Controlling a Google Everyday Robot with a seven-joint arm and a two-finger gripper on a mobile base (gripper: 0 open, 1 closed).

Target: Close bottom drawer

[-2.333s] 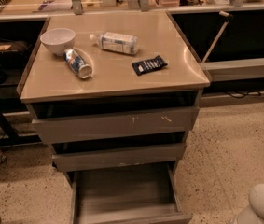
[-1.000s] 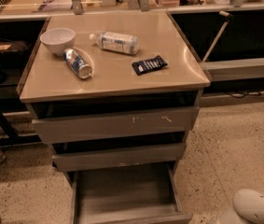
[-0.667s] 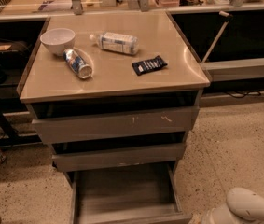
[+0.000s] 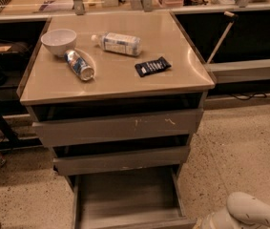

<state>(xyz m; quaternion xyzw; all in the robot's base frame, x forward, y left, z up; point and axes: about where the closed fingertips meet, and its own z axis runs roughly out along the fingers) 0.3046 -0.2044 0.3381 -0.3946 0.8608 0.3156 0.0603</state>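
On the beige tabletop a white bowl stands at the back left. A can lies just beside it (touching or not, hard to say). A plastic bottle lies to the bowl's right and a dark packet nearer the front. Below, the scratched top drawer and the middle drawer stand ajar.

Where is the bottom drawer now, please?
Bottom centre of the camera view: the grey metal bottom drawer stands open under the middle drawer; the gripper is unseen, its white arm lower right.

Speckled floor, dark side shelving
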